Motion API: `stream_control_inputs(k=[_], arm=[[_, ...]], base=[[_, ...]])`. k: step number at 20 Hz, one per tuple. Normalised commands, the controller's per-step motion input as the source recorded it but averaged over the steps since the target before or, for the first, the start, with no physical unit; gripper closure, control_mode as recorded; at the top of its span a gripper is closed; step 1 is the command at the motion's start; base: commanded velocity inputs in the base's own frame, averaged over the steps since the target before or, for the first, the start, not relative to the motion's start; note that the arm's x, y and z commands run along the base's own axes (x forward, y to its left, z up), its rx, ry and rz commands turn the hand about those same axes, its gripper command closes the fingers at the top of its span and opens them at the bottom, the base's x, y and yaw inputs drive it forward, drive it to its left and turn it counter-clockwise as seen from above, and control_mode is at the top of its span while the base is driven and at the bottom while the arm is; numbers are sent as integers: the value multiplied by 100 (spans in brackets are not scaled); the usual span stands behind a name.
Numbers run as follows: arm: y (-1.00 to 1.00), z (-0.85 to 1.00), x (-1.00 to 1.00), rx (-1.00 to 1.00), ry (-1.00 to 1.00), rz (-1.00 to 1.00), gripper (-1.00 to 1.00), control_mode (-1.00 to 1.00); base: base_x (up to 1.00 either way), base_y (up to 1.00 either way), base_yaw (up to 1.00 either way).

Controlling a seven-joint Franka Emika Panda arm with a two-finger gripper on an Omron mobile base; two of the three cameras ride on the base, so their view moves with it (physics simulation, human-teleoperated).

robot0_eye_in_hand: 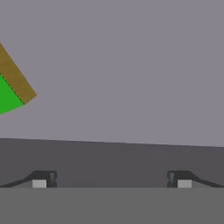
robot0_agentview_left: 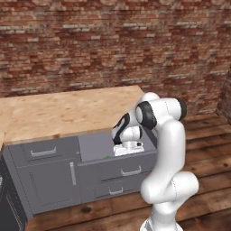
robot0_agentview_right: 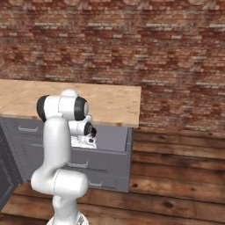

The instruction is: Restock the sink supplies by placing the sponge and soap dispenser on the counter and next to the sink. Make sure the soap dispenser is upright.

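Inside open drawer (robot0_agentview_left: 97,146), below surface (robot0_agentview_left: 67,110): sponge (robot0_eye_in_hand: 8,94) at left edge of hand view, untouched. Jaws (robot0_eye_in_hand: 111,179) spread wide, empty. Advised: shift toward sponge, centre, descend, then close.

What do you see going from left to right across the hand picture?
Sponge → left claw fingertip → right claw fingertip. The claw is open, with flat grey drawer floor ahead of it.
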Motion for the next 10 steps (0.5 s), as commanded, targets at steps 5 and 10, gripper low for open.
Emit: stream_control_inputs(k=[5,10], arm=[[0,20,-89,0,0,0,-100,-100],[0,38,-85,0,0,0,-100,-100]], base=[[0,0,0],[0,0,0]])
